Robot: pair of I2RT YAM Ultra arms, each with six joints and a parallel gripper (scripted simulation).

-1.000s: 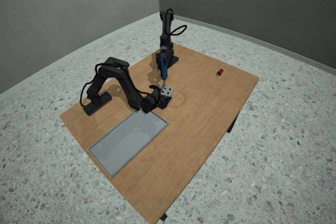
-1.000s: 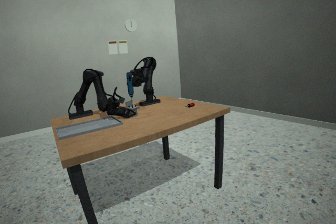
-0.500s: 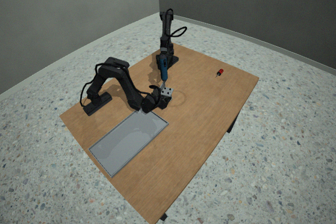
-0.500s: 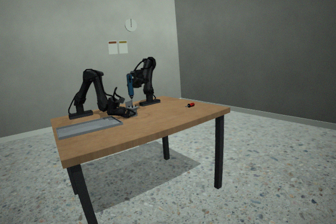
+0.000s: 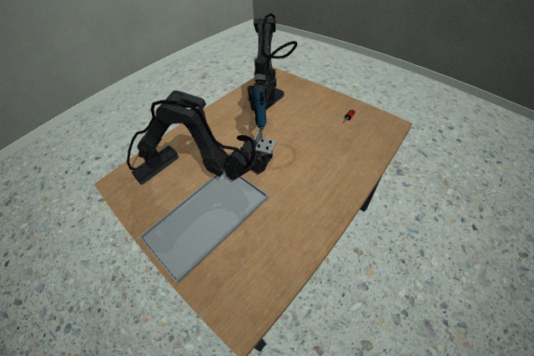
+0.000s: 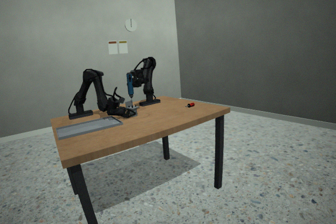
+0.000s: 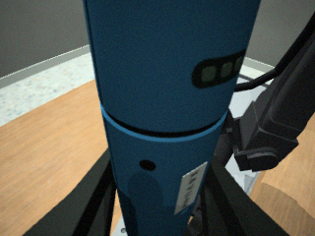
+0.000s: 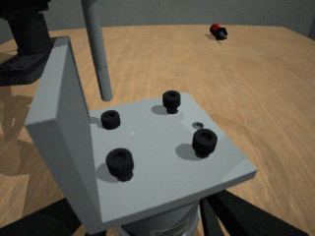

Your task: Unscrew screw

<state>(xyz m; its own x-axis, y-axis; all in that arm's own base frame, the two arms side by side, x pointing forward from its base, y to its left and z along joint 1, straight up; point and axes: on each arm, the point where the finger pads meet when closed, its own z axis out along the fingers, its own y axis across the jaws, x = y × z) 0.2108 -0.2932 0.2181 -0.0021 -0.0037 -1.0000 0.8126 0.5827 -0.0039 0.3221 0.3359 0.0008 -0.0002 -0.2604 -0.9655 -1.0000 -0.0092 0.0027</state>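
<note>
My left gripper (image 5: 259,85) (image 7: 158,155) is shut on the electric screwdriver (image 5: 259,106) (image 6: 130,84) (image 7: 162,108), held upright with its bit (image 8: 98,59) pointing down. The bit tip is just above and apart from the fully lowered screw (image 8: 110,119), beside the bracket's upright wall. Three other screws (image 8: 171,100) (image 8: 204,142) (image 8: 120,162) stand raised. The grey bracket (image 8: 148,138) (image 5: 264,144) sits on the joint module (image 8: 164,224), which stands upright. My right gripper (image 8: 156,180) (image 5: 262,160) is shut on the joint module, low under the bracket; its fingertips are mostly hidden.
A shallow grey tray (image 5: 202,220) (image 6: 89,128) lies beside the right arm. A red and black hand screwdriver (image 5: 350,115) (image 6: 190,105) (image 8: 218,31) lies on the far part of the table (image 5: 310,197). Both arms come close together at the module.
</note>
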